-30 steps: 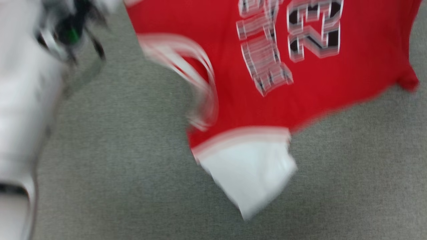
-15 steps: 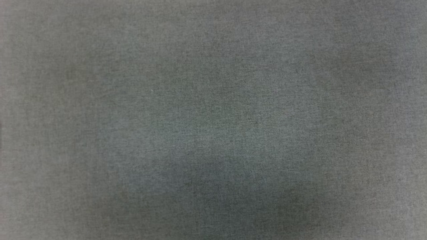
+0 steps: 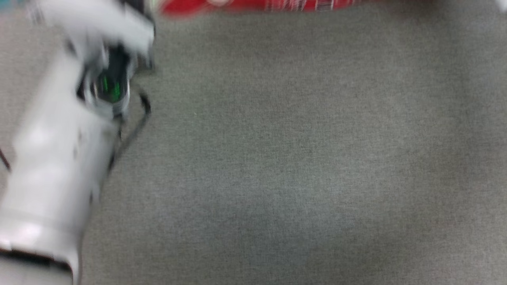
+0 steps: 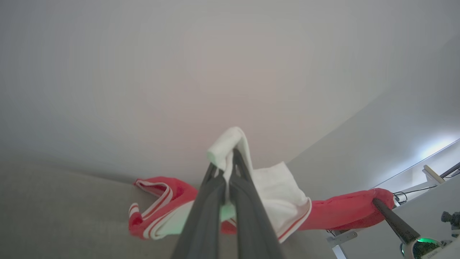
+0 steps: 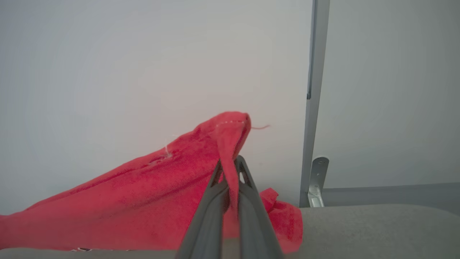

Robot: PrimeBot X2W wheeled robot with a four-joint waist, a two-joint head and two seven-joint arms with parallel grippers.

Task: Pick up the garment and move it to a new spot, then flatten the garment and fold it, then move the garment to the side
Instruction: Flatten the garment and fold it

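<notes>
Left end effector (image 4: 224, 162): its two dark fingers are closed tight on a fold of the white sleeve.
Right end effector (image 5: 229, 162): its fingers are closed too, and they pinch a red edge of the cloth with a line of stitches on it.
The garment (image 4: 280, 194): it is a red shirt with a white sleeve and red-and-white stripes. It hangs between the two end effectors.
Low part of the garment: in the right wrist view the red cloth (image 5: 143, 194) slopes down from the pinch to the table (image 5: 377, 230). A small red lump lies by the table edge next to the wall (image 5: 143, 72).
Striped part: in the left wrist view it droops down onto the table (image 4: 54, 216).
Other arm seen from the left wrist: one dark finger (image 4: 393, 220) of the right end effector pokes into the far red end of the shirt.
Head view: it is blurry. A thin red strip of the garment (image 3: 253, 6) sits at the far side of the grey table (image 3: 297, 158).
Left forearm (image 3: 51, 158): it is pale and reaches over the table's left side.
Metal bracket (image 5: 318, 181): it stands at the table edge by the wall, just beside a tall grey post (image 5: 316, 90).
</notes>
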